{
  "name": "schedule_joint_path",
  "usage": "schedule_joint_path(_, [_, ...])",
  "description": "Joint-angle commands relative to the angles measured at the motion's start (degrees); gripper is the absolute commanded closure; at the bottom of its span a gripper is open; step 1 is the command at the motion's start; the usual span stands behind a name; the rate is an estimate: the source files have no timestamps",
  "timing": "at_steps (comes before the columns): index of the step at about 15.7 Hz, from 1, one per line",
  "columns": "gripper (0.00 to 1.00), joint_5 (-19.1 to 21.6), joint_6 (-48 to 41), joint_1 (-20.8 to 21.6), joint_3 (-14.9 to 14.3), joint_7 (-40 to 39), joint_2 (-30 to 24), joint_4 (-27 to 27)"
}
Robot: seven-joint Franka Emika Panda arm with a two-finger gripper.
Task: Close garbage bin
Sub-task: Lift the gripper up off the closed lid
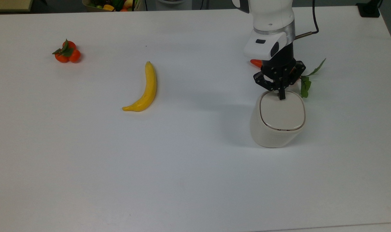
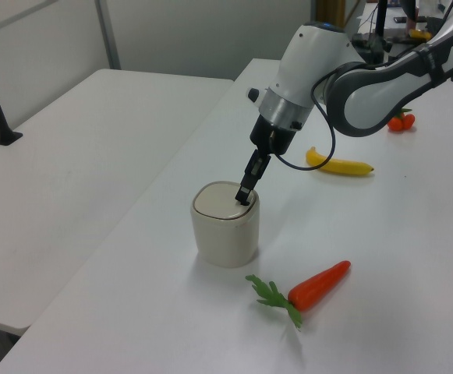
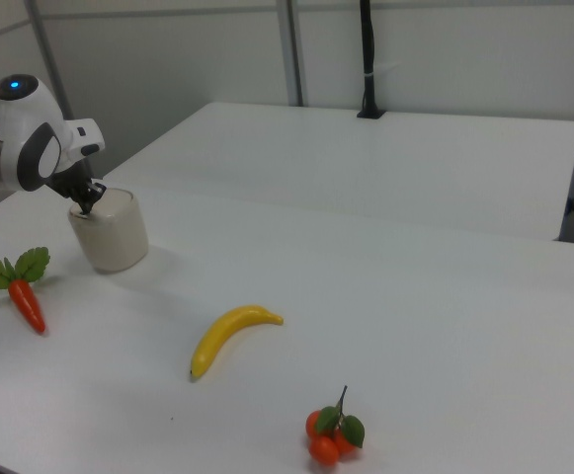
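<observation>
- So, your hand (image 1: 281, 95) is pinched together with the lid (image 1: 282, 111) of the garbage bin (image 1: 273, 135) held between the fingers.
- You'll find the bin toward the right end of the bench (image 1: 195, 180) in the top view, nearer its far edge than its near one, with the carrot (image 2: 318, 285) just beside it.
- Lid looks flat and flush with the rim in the top view and the left view, so I'd say the closing is basically done.
- Next move, I reckon: open the fingers to let go of the lid, then lift straight up off it. Don't drag sideways, since the bin looks light and could slide or tip.
- Banana (image 1: 143, 90) and the tomatoes (image 1: 67, 53) are well apart from all this, toward the bench's other end.
</observation>
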Motion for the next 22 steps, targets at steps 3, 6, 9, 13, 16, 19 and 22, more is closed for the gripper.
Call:
schedule_joint_path(3, [1.0, -2.18, -0.61, -0.7, 1.12, -0.19, -0.14, -2.03])
schedule_joint_path(6, [1.0, -2.53, -0.53, -0.7, 1.12, -0.1, 0.04, -2.02])
schedule_joint_path(9, [1.0, -2.53, -0.61, -0.79, 1.21, -0.01, -0.22, -2.02])
schedule_joint_path(13, [1.0, -2.09, -0.88, -1.84, 1.21, 0.51, -2.93, -1.5])
schedule_joint_path(16, [1.0, -1.57, -5.16, -3.24, 1.12, 0.6, -5.83, -1.32])
schedule_joint_path(19, [0.82, -1.39, -11.48, -5.36, 1.12, 0.6, -9.96, -1.32])
schedule_joint_path(22, [0.13, -0.78, -19.83, -7.38, 0.77, 0.69, -13.74, -1.23])
